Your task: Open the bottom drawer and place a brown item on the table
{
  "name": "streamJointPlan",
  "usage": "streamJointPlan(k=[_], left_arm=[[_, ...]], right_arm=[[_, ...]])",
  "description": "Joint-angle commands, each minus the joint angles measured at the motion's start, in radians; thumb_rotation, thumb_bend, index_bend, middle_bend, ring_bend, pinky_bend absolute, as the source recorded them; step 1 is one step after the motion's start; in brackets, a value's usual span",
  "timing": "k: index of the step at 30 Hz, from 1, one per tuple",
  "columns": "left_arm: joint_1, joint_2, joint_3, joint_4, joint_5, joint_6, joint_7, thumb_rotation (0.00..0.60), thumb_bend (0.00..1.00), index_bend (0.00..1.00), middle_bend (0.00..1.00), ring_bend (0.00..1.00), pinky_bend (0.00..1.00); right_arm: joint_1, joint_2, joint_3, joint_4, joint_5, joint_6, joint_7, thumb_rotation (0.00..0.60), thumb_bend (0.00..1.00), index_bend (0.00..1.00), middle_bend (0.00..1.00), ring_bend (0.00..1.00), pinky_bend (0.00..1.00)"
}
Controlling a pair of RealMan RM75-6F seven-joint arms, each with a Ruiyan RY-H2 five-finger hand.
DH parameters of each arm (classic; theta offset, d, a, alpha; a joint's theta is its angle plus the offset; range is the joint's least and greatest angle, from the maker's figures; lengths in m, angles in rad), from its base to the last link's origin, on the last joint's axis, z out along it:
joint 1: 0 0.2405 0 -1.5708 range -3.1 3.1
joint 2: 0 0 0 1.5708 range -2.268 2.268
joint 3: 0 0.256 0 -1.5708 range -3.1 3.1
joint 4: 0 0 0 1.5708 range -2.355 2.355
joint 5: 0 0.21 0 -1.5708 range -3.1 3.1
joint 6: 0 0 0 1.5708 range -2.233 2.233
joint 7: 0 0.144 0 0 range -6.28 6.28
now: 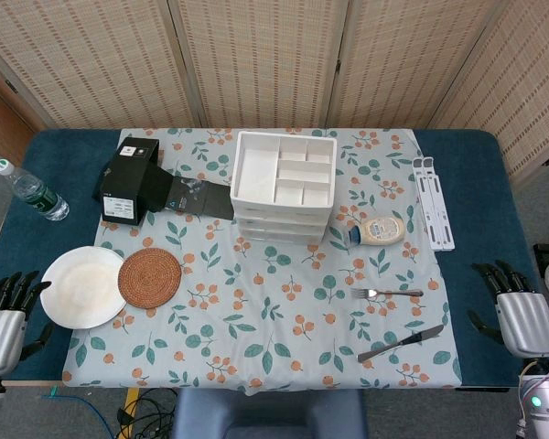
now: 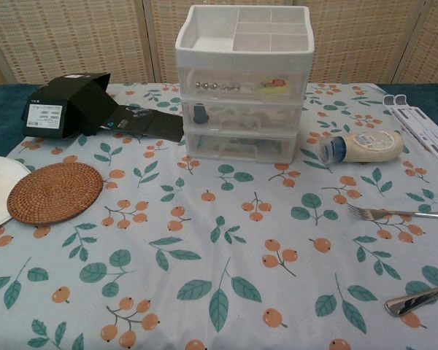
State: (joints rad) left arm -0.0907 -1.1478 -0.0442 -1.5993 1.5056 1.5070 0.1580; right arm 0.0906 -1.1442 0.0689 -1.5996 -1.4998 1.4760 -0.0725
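Observation:
A white three-drawer unit (image 1: 284, 187) (image 2: 242, 87) stands at the back middle of the floral cloth, with a divided tray on top. Its bottom drawer (image 2: 241, 148) is closed, and I cannot make out anything inside through the translucent front. The upper two drawers hold small items. My left hand (image 1: 5, 315) hovers at the table's near left corner, fingers apart and holding nothing. My right hand (image 1: 517, 311) is at the near right corner, also empty with fingers spread. Both are far from the drawers and outside the chest view.
A round brown woven mat (image 1: 150, 276) (image 2: 55, 192) lies beside a white plate (image 1: 80, 286) at front left. A black box (image 1: 130, 179) and a water bottle (image 1: 32, 192) are at left. At right lie a mayonnaise bottle (image 2: 363, 146), fork (image 1: 387, 293), knife (image 1: 401, 342) and white rack (image 1: 434, 201).

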Motion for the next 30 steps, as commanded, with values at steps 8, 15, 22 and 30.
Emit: streamJointPlan(k=[8, 15, 22, 30], left_arm=[[-0.005, -0.004, 0.002, 0.003, 0.015, 0.003, -0.003, 0.600, 0.32, 0.20, 0.13, 0.07, 0.09], [-0.009, -0.005, 0.006, -0.005, 0.018, -0.007, 0.005, 0.600, 0.32, 0.20, 0.13, 0.07, 0.09], [-0.010, -0.005, 0.004, -0.003, 0.022, -0.002, 0.002, 0.600, 0.32, 0.20, 0.13, 0.07, 0.09], [-0.012, -0.006, 0.005, 0.004, 0.021, -0.005, -0.005, 0.600, 0.32, 0.20, 0.13, 0.07, 0.09]], right_arm=[[-0.002, 0.005, -0.001, -0.005, -0.003, 0.004, 0.013, 0.600, 0.28, 0.17, 0.21, 0.16, 0.21], [0.002, -0.005, -0.014, -0.021, -0.020, -0.011, 0.053, 0.600, 0.28, 0.17, 0.21, 0.16, 0.21], [0.041, -0.005, -0.007, -0.055, -0.052, -0.045, 0.085, 0.600, 0.30, 0.17, 0.23, 0.19, 0.25], [0.144, -0.009, 0.013, -0.117, -0.036, -0.194, 0.093, 0.600, 0.31, 0.17, 0.31, 0.29, 0.38]])
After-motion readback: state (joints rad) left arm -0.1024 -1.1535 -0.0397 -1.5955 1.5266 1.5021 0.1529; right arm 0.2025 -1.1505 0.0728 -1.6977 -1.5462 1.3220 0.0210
